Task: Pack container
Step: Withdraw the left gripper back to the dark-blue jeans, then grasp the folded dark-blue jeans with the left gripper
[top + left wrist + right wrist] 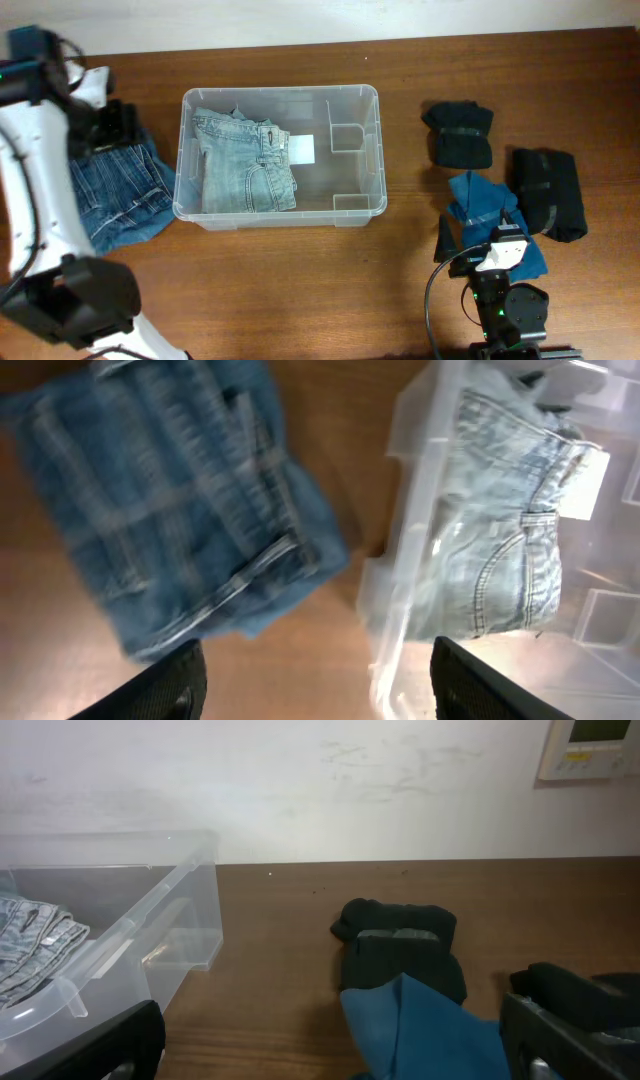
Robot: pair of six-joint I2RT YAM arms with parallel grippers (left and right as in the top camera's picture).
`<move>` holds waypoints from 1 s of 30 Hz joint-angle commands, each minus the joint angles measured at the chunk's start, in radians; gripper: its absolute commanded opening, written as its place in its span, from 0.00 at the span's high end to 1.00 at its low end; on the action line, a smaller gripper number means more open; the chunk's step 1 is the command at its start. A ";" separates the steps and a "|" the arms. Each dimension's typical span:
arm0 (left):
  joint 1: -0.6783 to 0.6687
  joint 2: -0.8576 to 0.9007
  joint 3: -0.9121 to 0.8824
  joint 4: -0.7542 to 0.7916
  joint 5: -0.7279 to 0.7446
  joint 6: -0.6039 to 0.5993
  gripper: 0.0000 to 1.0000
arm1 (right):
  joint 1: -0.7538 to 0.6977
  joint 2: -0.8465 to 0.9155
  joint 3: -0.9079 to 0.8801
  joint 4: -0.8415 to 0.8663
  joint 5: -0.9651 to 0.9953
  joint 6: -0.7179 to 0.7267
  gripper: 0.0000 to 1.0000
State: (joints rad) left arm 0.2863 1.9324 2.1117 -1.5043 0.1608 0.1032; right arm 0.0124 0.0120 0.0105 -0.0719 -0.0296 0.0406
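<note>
Overhead: container [280, 90] with white label [302, 149], print unreadable — left claw [320, 685], right claw [335, 1045] both spread, empty.

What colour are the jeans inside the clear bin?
Light, faded blue. The jeans show best in the left wrist view.

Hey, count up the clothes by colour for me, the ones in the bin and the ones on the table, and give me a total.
Pale denim: 1, the pale jeans in the container
Dark denim: 1, the dark jeans
Blue: 1, the blue cloth
Black: 2, the left black bundle and the right black bundle
Total: 5
</note>
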 commanded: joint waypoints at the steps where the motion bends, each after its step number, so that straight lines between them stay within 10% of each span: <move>1: 0.097 -0.051 0.020 -0.031 0.032 -0.012 0.28 | -0.008 -0.005 -0.005 -0.006 0.005 -0.007 0.02; 15: 0.411 -0.053 -0.113 0.112 0.270 -0.013 0.27 | -0.008 -0.005 -0.005 -0.006 0.005 -0.007 0.02; 30: 0.501 -0.051 -0.655 0.638 0.427 -0.013 0.13 | -0.008 -0.005 -0.005 -0.006 0.005 -0.007 0.02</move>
State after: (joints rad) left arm 0.7776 1.8961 1.5284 -0.9173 0.5282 0.0864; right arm 0.0124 0.0120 0.0105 -0.0719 -0.0296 0.0406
